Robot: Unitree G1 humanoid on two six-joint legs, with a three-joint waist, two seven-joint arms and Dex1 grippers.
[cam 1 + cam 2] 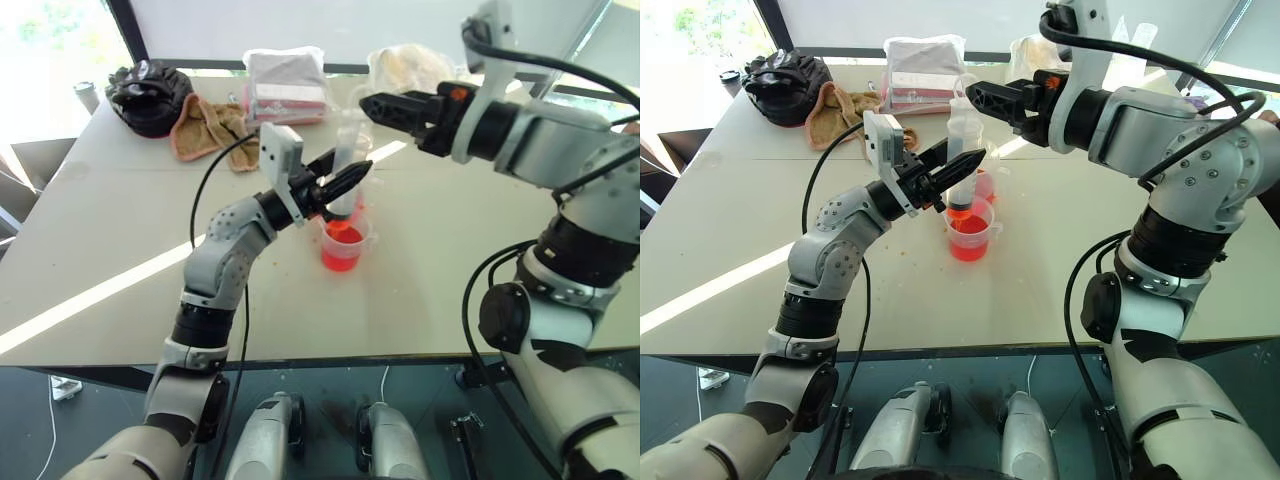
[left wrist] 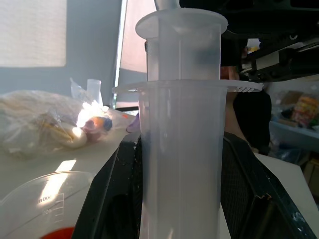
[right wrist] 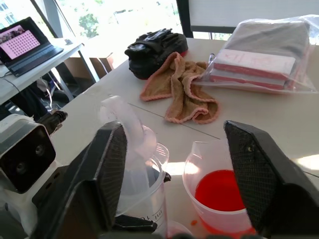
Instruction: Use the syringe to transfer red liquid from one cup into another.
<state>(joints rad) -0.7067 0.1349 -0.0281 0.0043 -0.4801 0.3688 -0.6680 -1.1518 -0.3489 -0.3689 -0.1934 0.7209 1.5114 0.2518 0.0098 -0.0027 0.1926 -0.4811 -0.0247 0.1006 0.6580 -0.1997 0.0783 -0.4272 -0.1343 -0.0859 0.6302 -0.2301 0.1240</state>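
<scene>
Clear plastic, the syringe (image 1: 961,140) is standing upright over the nearer measuring cup (image 1: 971,236), its lower end dipping into the red liquid (image 1: 968,243). The left gripper (image 1: 958,172) is pinching the barrel between its black fingers. The right gripper (image 1: 973,96) is hovering at the plunger top (image 3: 121,119), fingers spread open, apart from it. A second cup (image 3: 219,194) of red liquid is sitting just beside, on the white table (image 1: 120,250).
</scene>
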